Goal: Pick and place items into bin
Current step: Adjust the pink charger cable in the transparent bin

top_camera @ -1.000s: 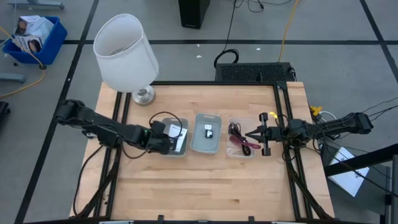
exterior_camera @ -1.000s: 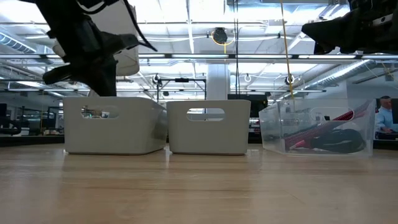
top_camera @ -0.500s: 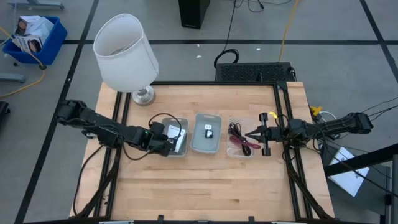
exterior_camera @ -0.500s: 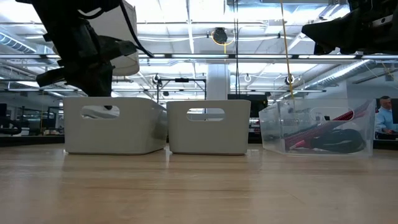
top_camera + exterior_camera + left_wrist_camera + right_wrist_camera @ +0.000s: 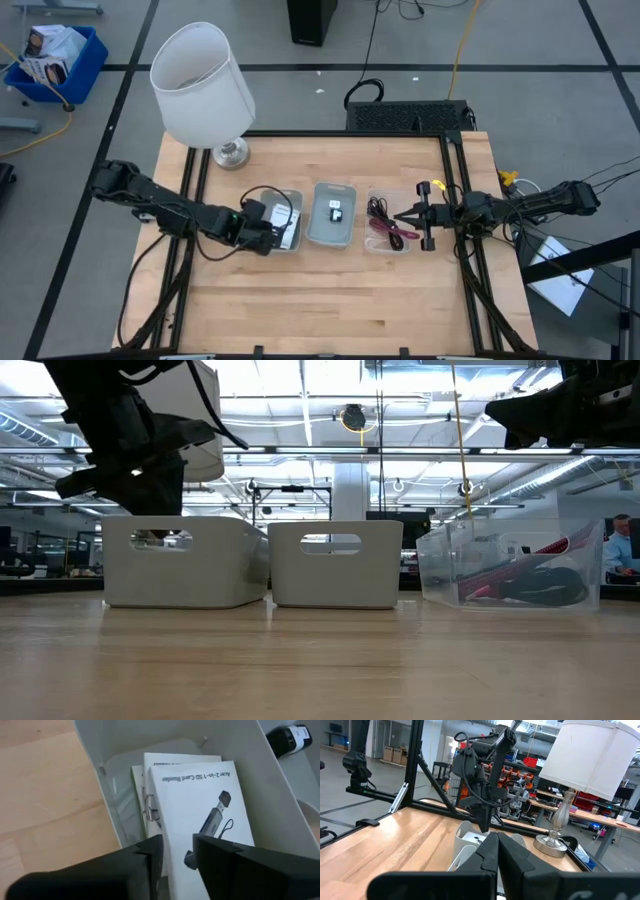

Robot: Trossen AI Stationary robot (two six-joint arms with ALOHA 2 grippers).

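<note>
My left gripper (image 5: 177, 852) hangs open, tilted down, over the near end of the left grey bin (image 5: 266, 191). Between its fingers I look down on white square packets (image 5: 200, 805), stacked flat on that bin's floor; the top one is printed with a card reader. I see no touch between fingers and packets. In the middle grey bin (image 5: 332, 188) lies a small black and white item (image 5: 335, 211). A red-and-black cable bundle (image 5: 385, 226) sits in a clear container (image 5: 440, 565). My right gripper (image 5: 400, 215) is shut, held level above that container.
A big white lamp (image 5: 200, 85) stands at the table's far left corner, behind the left bin. The bins and the clear container stand in a row across the table's middle. Bare wood (image 5: 330, 300) lies between that row and the near edge.
</note>
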